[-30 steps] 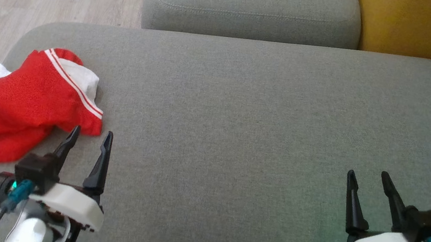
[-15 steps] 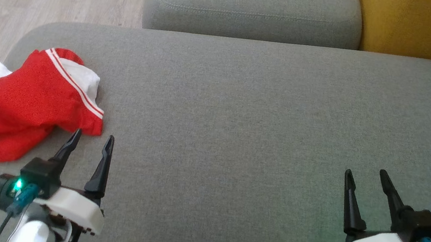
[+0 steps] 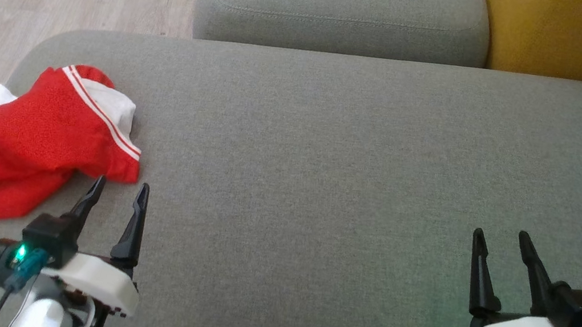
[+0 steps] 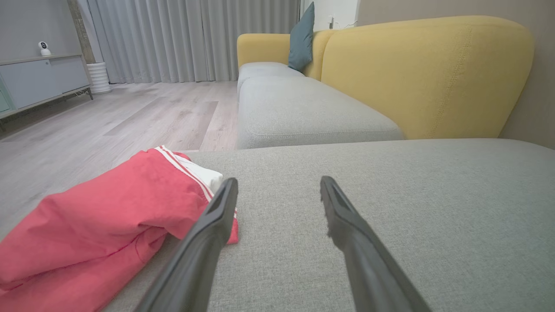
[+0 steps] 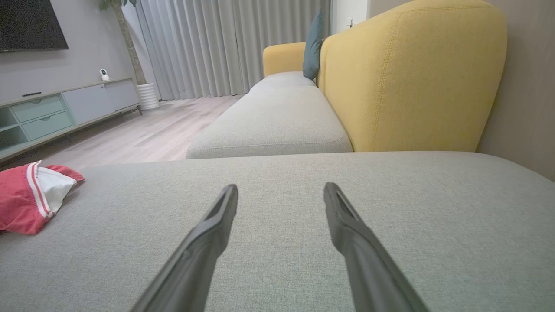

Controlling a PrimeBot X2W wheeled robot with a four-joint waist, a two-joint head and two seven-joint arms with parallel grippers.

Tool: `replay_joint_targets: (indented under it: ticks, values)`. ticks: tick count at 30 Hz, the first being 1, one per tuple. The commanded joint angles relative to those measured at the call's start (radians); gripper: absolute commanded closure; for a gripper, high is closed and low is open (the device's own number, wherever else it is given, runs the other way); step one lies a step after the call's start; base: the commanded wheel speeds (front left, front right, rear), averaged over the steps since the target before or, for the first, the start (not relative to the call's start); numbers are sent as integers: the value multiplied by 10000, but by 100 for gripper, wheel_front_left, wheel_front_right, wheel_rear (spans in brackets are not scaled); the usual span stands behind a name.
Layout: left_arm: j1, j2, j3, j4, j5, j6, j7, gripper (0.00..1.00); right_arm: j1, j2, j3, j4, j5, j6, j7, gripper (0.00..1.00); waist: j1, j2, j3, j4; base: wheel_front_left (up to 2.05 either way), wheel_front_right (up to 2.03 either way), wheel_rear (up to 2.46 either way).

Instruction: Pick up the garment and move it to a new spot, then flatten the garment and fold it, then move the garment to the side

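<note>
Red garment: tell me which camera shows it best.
Head view. The red garment lies crumpled at the left end of the cushion, seen from above, nearly whole. The left wrist view is closer but crops its lower left part. The right wrist view catches just its striped end at the frame's left edge.

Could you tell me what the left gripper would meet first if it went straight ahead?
Probably the red garment, whose corner lies just ahead of the left gripper; clearance is unclear.
</note>
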Motion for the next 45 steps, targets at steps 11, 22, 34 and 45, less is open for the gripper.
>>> replay_joint_targets:
  ticks: [11, 22, 34, 45]
  values:
    - [-423, 25, 524, -208, -14, -33, -122, 0, -246, -47, 205, -189, 266, 42, -234, 0, 0, 0, -17, 128, 0, 0, 0]
    - [-588, 46, 724, -116, 17, 30, -122, 0, -210, -47, 473, -645, 493, 42, -69, 0, 0, 0, -30, 1506, 0, 0, 0]
    - [-572, 214, 939, -193, 101, 54, -122, 0, -312, -47, 804, -887, 711, 42, 52, 0, 0, 0, 52, 3147, 0, 0, 0]
    - [-575, 144, 1002, -238, 119, 33, -122, 0, -330, -47, 844, -874, 689, 42, 102, 0, 0, 0, 175, 3399, 0, 0, 0]
